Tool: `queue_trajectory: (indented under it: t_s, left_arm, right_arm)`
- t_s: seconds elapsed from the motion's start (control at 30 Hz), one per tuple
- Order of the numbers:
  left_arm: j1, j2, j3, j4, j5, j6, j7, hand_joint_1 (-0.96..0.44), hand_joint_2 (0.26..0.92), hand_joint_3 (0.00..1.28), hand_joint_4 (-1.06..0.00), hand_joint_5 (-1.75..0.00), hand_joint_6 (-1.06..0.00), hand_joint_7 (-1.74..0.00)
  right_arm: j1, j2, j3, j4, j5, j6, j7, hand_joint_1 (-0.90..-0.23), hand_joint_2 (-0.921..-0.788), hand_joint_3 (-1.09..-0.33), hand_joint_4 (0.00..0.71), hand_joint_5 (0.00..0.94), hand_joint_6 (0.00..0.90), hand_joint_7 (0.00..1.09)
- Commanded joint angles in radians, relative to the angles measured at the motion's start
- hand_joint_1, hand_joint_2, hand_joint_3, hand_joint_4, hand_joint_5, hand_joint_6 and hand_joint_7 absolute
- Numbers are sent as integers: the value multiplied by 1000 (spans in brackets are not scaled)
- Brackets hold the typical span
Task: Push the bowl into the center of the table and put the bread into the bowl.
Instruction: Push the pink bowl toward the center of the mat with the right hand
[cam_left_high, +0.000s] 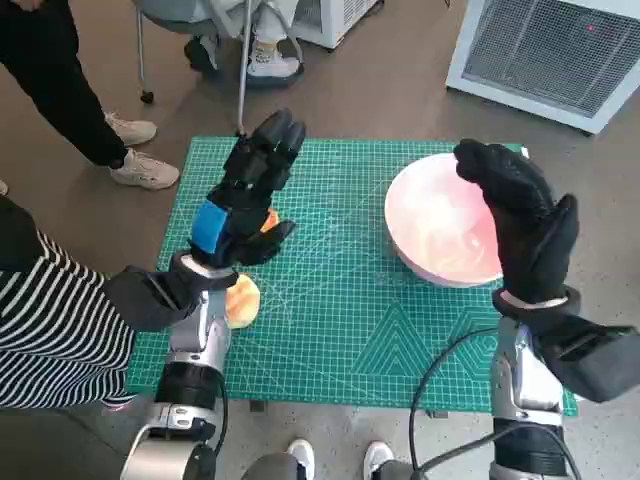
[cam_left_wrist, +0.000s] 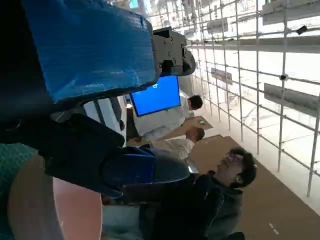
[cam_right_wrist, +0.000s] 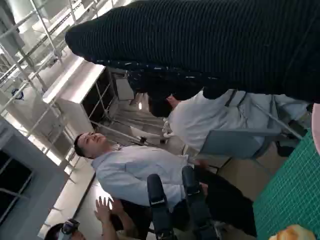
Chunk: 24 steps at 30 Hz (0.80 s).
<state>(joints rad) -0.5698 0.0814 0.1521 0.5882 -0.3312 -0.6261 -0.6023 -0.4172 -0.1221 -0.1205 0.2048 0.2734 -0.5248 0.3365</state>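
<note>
1. The worktop (cam_left_high: 340, 330) carries a green cutting mat, with the pink bowl (cam_left_high: 440, 225) well off toward its right side, not yet at the centre.
2. The right hand (cam_left_high: 520, 215) hovers high above the bowl's right rim, its fingers released and holding nothing; judging by this, the pushing step is not yet in hand.
3. The left hand (cam_left_high: 245, 195) hovers above the mat, fingers spread and grasping nothing.
4. The bread (cam_left_high: 242, 298) lies on the mat by the left forearm, partly hidden.
5. Next move, as I judge it: press the bowl leftward to the centre, then lower the left hand onto the bread.
</note>
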Motion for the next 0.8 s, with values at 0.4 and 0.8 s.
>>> queue_trajectory:
  t_s: [0.4,0.8]
  left_arm:
    - [10,9,1,-14,-7,12,-6,-613,921,345,-88,-2,1,-364]
    - [10,9,-4,-20,1,18,-1,-613,921,345,-89,-2,1,-365]
  right_arm:
    - [32,9,-1,-1,13,24,6,-656,-921,-748,167,0,112,338]
    - [34,8,-5,1,21,28,9,-660,-921,-748,166,0,110,340]
